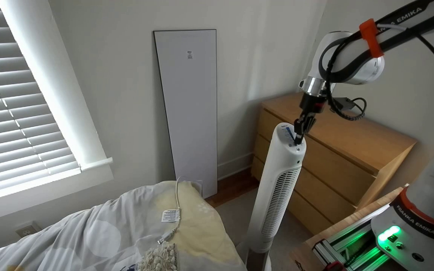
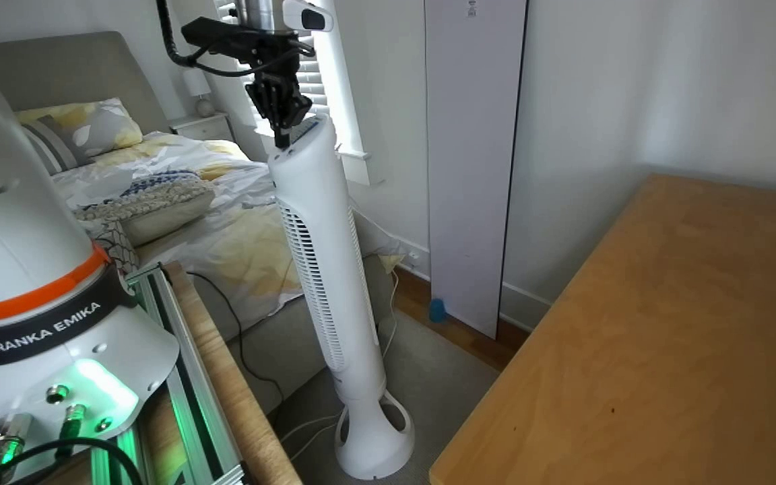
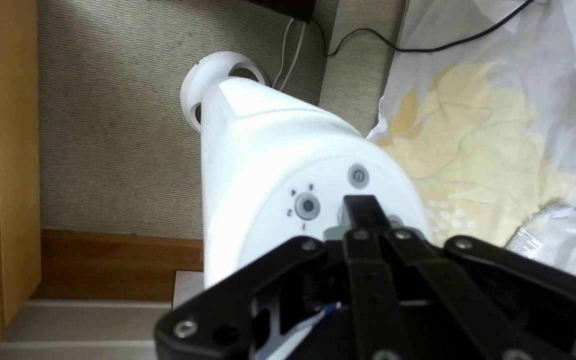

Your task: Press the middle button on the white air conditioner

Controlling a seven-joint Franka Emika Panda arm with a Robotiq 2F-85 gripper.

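The white air conditioner (image 2: 337, 289) stands on the floor (image 2: 442, 374) just beyond an edge of the robot's desk (image 2: 223, 377). It is probably a light, stiff, slick plastic shell that could rock on its foot (image 2: 376, 453), so a straight push suits it (no grasp needed; its slim sides would serve otherwise). The gripper (image 3: 363, 207) has its jaws pressed together on nothing, above what seems the middle button (image 3: 343, 215); contact is unclear. The power button (image 3: 358, 176) invites a mispress. Past one corner of that edge lies the bed (image 2: 253, 256); near the other, the dresser (image 1: 352, 137).

White air conditioner (image 2: 334, 269), black tool (image 3: 366, 212)
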